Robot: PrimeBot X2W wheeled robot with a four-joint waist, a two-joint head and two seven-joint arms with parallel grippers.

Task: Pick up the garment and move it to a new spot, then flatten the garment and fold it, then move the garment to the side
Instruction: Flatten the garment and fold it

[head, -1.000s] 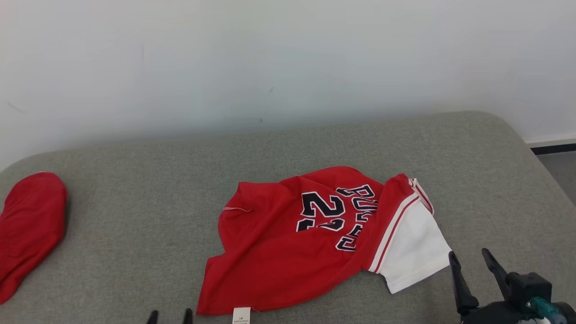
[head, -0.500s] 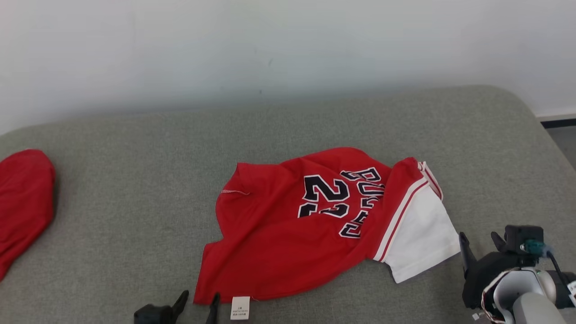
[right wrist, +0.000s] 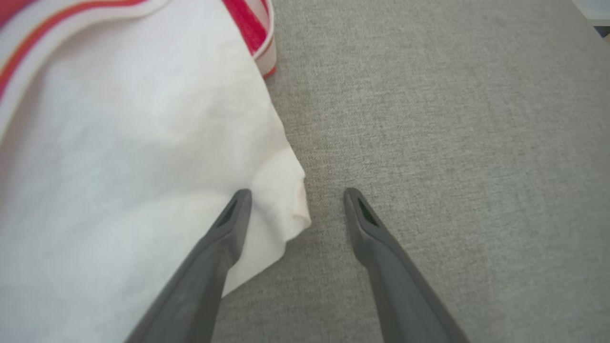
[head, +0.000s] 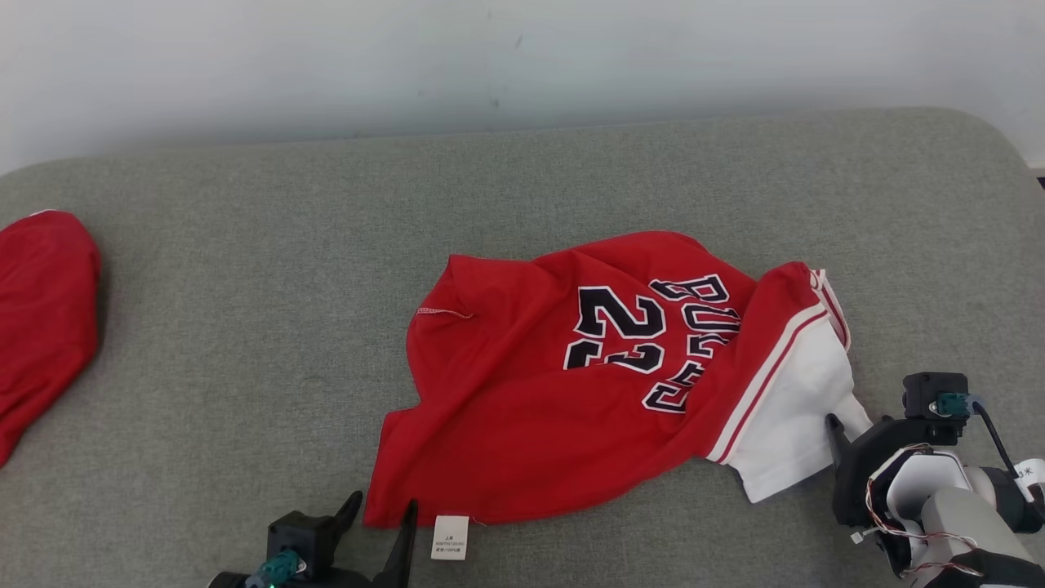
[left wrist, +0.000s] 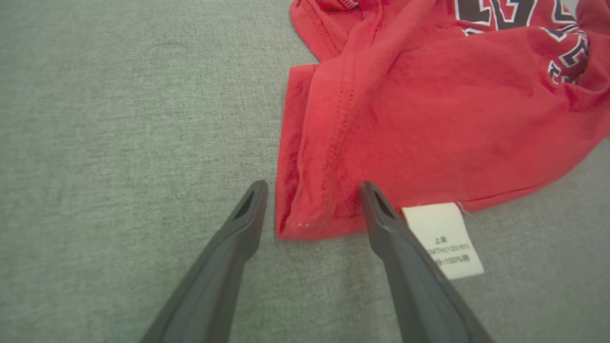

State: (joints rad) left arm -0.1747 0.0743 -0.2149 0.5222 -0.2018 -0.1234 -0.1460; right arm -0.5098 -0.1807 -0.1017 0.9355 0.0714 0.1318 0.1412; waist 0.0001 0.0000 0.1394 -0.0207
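The garment (head: 571,384) is a red jersey with dark "23" lettering and a white panel on its right side, lying crumpled on the grey cushion (head: 245,286). A white label (head: 450,536) sticks out from its near hem. My left gripper (head: 380,510) is open at the garment's near left corner. In the left wrist view the left gripper (left wrist: 312,190) has that red corner (left wrist: 429,109) between its fingers, beside the label (left wrist: 443,238). My right gripper (head: 849,420) is open at the white panel's corner. The right gripper (right wrist: 295,193) has the white fabric (right wrist: 119,143) tip between its fingers.
Another red cloth (head: 41,310) lies at the cushion's far left. A pale wall (head: 490,57) runs behind the cushion. The cushion's rounded right edge (head: 1012,155) falls away at the upper right. Bare grey fabric (right wrist: 452,119) stretches to the right of the garment.
The head camera has tilted down. Both grippers have come forward to the garment, the left to its near left corner and the right to the white corner. Both stay open.
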